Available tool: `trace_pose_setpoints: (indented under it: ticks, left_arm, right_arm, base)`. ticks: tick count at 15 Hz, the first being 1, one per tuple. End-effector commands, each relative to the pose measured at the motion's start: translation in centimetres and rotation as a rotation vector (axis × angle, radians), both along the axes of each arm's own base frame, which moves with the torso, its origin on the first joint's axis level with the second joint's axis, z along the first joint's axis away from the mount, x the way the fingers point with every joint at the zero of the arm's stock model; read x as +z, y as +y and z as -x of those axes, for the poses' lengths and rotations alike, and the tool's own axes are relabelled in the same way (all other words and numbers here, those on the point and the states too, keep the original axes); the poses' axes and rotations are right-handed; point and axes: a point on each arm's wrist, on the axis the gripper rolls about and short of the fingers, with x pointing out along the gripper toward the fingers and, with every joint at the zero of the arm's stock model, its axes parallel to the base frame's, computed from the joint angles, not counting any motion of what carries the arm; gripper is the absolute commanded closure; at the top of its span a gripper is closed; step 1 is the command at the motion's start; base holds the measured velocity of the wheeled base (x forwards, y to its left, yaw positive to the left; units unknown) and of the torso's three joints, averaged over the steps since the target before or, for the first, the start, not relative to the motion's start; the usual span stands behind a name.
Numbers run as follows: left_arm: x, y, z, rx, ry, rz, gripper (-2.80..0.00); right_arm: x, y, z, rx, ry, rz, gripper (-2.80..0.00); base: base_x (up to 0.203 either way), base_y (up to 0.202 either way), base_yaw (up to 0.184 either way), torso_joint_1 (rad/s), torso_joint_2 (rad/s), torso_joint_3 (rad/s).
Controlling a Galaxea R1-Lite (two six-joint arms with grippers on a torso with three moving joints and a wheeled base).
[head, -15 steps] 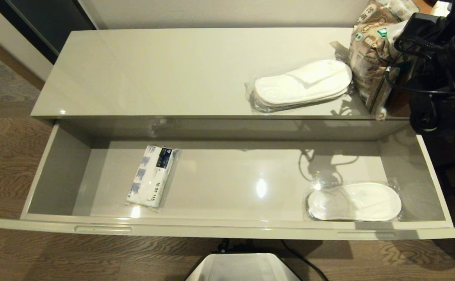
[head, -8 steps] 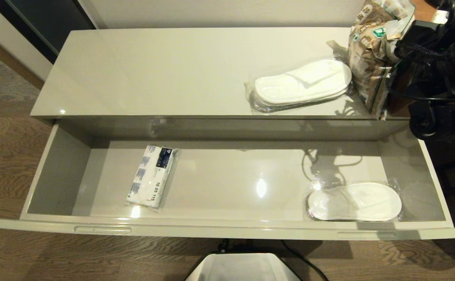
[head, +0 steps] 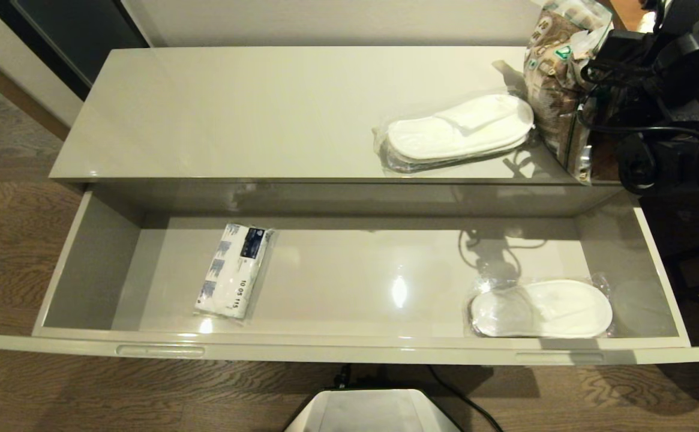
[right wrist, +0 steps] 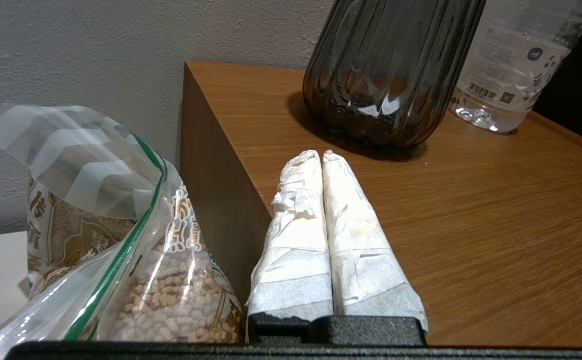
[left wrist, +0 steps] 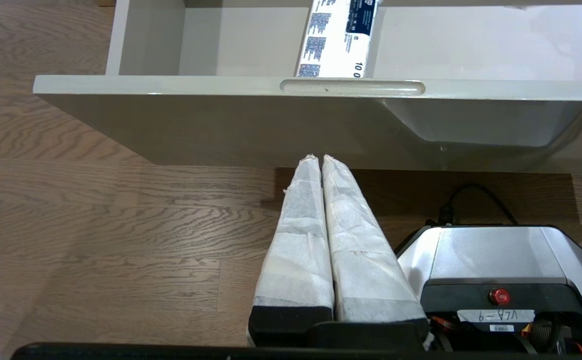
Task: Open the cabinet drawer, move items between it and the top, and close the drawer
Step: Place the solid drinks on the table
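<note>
White-taped fingers [right wrist: 340,210] of the right gripper [right wrist: 320,157] are pressed together with nothing between them, poised above the brown wood-grain desk [right wrist: 470,225] beside a dark ribbed vase [right wrist: 390,70] and a clear water bottle [right wrist: 510,55]. Just to their side stands the crinkly packet [right wrist: 136,260], its zip-top upright against the desk's side wall, resting at the far right end of the top [head: 265,114]. To take the packet well, I judge the jaws must first spread wide, then come down over the packet's folded neck rather than its loose, bulging body, which would likely slump. Bagged slippers [head: 460,129] lie close beside the packet, so the approach should stay clear of them. The cabinet drawer [head: 349,351] is pulled fully out, holding a second slipper bag [head: 541,309] at its right and a tissue pack [head: 232,270] left of centre. Down by the drawer front the left gripper [left wrist: 319,159] hangs parked, fingers pressed together and empty.
</note>
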Motion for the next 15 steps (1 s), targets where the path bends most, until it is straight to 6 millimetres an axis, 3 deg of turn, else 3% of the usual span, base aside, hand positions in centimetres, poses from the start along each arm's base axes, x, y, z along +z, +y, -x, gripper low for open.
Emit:
trace_pose_setpoints:
  ticks: [1,3,4,11,15]
  left_arm:
    - [0.0,0.0,0.0,0.001,0.001,0.000,0.00]
    - [0.0,0.0,0.0,0.001,0.001,0.000,0.00]
    - [0.0,0.0,0.0,0.001,0.001,0.000,0.00]
    - [0.0,0.0,0.0,0.001,0.001,0.000,0.00]
    - [0.0,0.0,0.0,0.001,0.001,0.000,0.00]
  right_arm:
    - [0.5,-0.1,1.1,-0.008,0.022,-0.002,0.00]
    - [1.0,0.2,2.0,-0.016,0.036,0.015,0.00]
    - [1.2,0.2,2.2,-0.036,0.034,0.026,-2.80]
    - [2.4,0.8,3.9,-0.050,0.017,0.053,-2.80]
    - [2.6,2.2,6.6,0.007,0.064,0.088,-2.80]
  base:
    - [0.000,0.000,0.000,0.000,0.00,0.000]
    - [0.000,0.000,0.000,0.000,0.00,0.000]
    - [0.000,0.000,0.000,0.000,0.00,0.000]
    - [0.000,0.000,0.000,0.000,0.00,0.000]
    - [0.000,0.000,0.000,0.000,0.00,0.000]
